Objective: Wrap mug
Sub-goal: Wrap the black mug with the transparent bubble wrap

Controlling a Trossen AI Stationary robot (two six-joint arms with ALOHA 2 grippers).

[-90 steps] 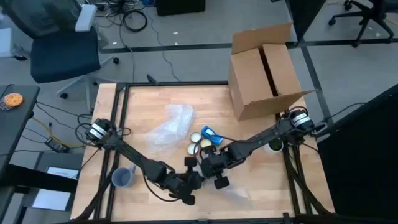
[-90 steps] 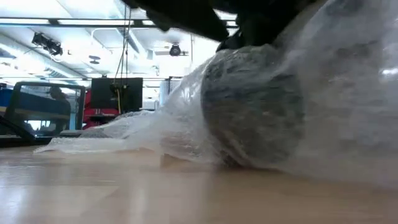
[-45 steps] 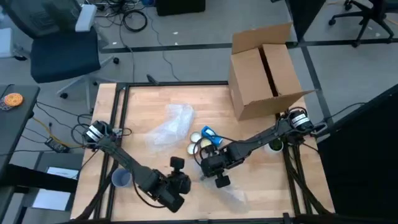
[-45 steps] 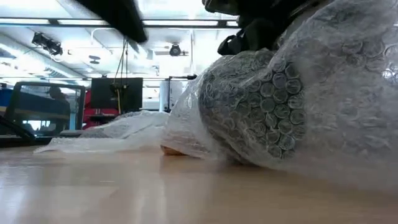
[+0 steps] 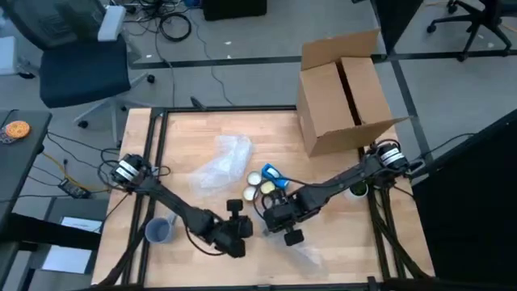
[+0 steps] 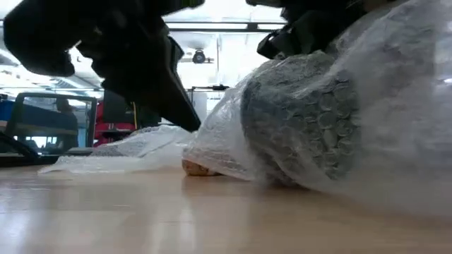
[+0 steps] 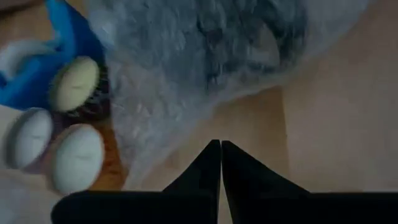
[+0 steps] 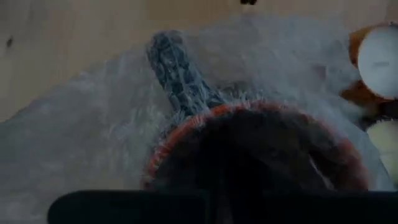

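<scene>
jaws first: the left gripper (image 7: 220,149) has its fingers pressed together on nothing, hanging just beside the bundle near the table's (image 5: 186,153) front edge. moving right, the mug (image 6: 304,120) stands upright at front centre, swathed in bubble wrap (image 6: 395,113), its handle (image 8: 177,71) poking out under the film. right gripper (image 5: 279,217) sits over the mug's mouth; whether its fingers are spread or closed, i can't tell. my read: the mug is stiff, fairly heavy and breakable, the wrap soft, light and slippery, so pinch a loose edge of film, not the cup. further right, a cardboard box (image 5: 343,89) stands open at the back corner.
</scene>
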